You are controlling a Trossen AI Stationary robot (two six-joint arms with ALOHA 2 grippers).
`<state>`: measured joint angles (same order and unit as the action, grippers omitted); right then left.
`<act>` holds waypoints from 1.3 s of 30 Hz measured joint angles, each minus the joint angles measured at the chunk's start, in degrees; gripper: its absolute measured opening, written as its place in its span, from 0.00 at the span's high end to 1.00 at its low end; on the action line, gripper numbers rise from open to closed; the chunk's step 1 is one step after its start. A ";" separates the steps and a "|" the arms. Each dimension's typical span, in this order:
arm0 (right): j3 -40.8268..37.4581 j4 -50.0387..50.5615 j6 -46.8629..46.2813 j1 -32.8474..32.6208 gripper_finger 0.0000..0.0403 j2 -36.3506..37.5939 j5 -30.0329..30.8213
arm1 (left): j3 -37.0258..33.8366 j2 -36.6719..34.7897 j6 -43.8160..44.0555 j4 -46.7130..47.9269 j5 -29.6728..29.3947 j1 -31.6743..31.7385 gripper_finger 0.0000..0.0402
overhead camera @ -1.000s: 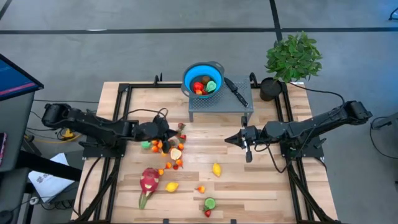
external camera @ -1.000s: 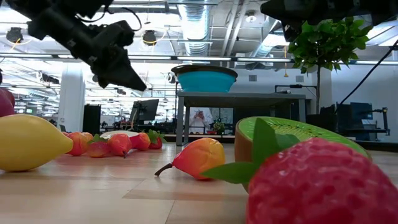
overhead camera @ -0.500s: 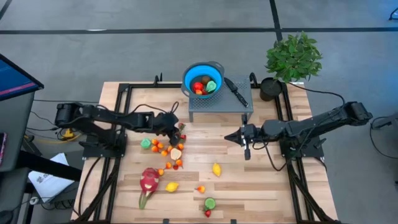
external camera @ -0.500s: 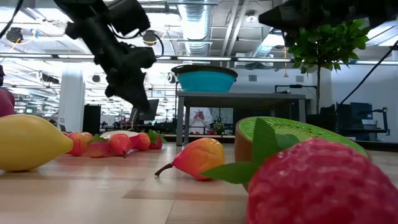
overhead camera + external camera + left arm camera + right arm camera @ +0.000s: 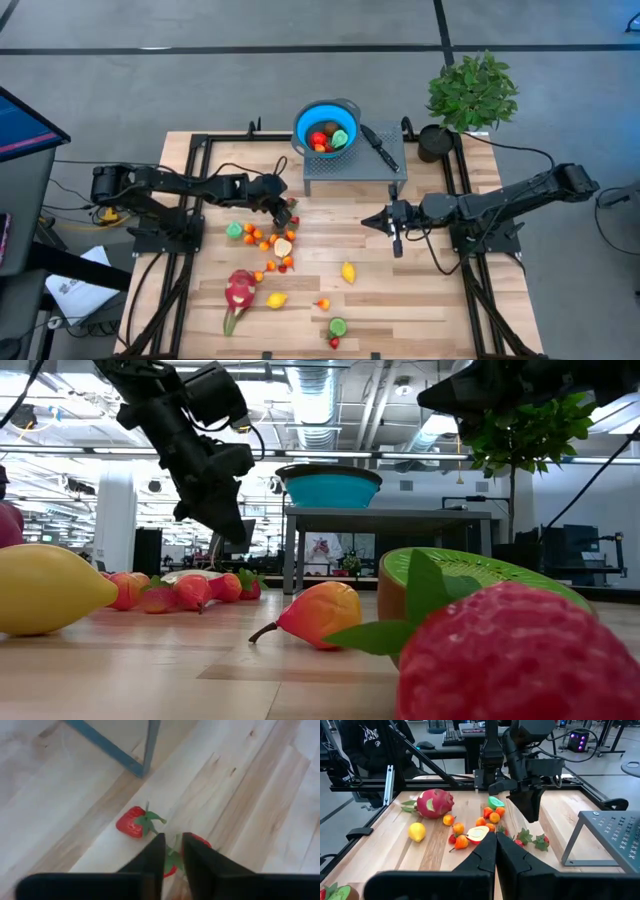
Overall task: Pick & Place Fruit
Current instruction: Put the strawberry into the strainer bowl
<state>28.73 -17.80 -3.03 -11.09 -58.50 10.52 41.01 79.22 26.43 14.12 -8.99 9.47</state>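
Note:
Two red strawberries [image 5: 134,822] [image 5: 199,840] lie on the wooden table in front of the grey stand [image 5: 355,172]. My left gripper [image 5: 172,846] hangs just above them, pointing steeply down, its fingers a narrow gap apart with nothing between them; it touches neither. More small fruits [image 5: 265,240] lie in a cluster close by, toward the near edge, with a pink dragon fruit [image 5: 240,290] beyond them. A blue colander [image 5: 327,127] holding fruit stands on the stand. My right gripper [image 5: 366,222] waits shut above mid-table, empty.
A black-handled knife [image 5: 380,147] lies on the stand beside the colander. A potted plant [image 5: 470,90] stands at the far right corner. Two lemons [image 5: 348,271] [image 5: 277,299] and a kiwi half [image 5: 337,326] lie toward the near edge. Black rails [image 5: 190,200] border the table's sides.
My left gripper has moved a little lower above the strawberries by the stand, and has tipped more steeply down. No fruit has moved.

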 joint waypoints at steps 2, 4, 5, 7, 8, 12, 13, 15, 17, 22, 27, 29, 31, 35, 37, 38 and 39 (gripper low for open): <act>0.00 0.00 -0.01 -0.02 1.00 0.00 0.00 | 0.00 0.00 0.78 -0.03 -0.03 0.02 0.73; 0.00 0.00 0.00 -0.02 1.00 0.00 0.00 | 0.00 0.00 2.26 -0.01 -0.04 0.00 0.63; 0.00 0.01 -0.01 -0.02 1.00 0.00 0.00 | 0.00 0.00 3.13 0.00 -0.03 0.00 0.58; 0.00 -0.01 0.00 -0.02 1.00 0.00 0.00 | 0.00 0.00 4.41 0.01 -0.04 0.00 0.48; 0.00 -0.03 0.00 -0.02 1.00 0.00 0.00 | 0.00 0.00 5.07 0.00 -0.02 0.00 0.43; 0.00 -0.17 -0.01 -0.02 1.00 0.00 0.00 | 0.00 0.00 5.73 -0.03 -0.04 0.00 0.27; 0.00 -0.17 -0.01 -0.02 1.00 0.00 0.00 | 0.00 0.00 5.73 -0.05 -0.04 -0.01 0.24; 0.00 -0.17 -0.01 -0.02 1.00 0.00 0.00 | 0.00 0.00 5.73 -0.15 -0.04 -0.07 0.20; 0.00 -0.17 0.00 -0.02 1.00 0.00 0.00 | -0.02 0.00 5.56 -0.17 -0.07 -0.07 0.18; 0.00 -0.20 0.00 -0.02 1.00 0.00 0.00 | -0.90 0.00 8.06 -0.19 -0.09 -0.07 0.16; 0.00 -0.22 0.00 -0.02 1.00 0.00 0.00 | -2.88 0.00 9.25 -0.53 -0.11 -0.07 0.18; 0.00 -0.22 0.00 -0.02 1.00 0.00 0.00 | -3.61 0.00 9.95 -2.11 -0.15 -0.07 0.19; 0.00 -0.22 0.00 -0.02 1.00 0.00 0.00 | -4.66 0.00 9.97 -4.74 -0.15 -0.07 0.19; 0.00 -0.22 0.00 -0.02 1.00 0.00 0.00 | -6.90 0.00 10.07 -8.28 -0.15 -0.07 0.19; 0.00 -0.22 0.00 -0.02 1.00 0.00 0.00 | -7.82 0.00 10.69 -8.31 -0.15 -0.11 0.19; 0.00 -0.22 0.00 -0.02 1.00 0.00 0.00 | -8.36 0.00 11.25 -8.45 -0.15 -0.22 0.20; 0.00 -0.22 0.00 -0.02 1.00 0.00 0.00 | -8.96 0.00 11.51 -8.79 -0.16 -0.40 0.20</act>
<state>28.73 -18.02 -3.03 -11.11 -58.50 10.52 32.06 79.22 37.94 5.33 -9.15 9.08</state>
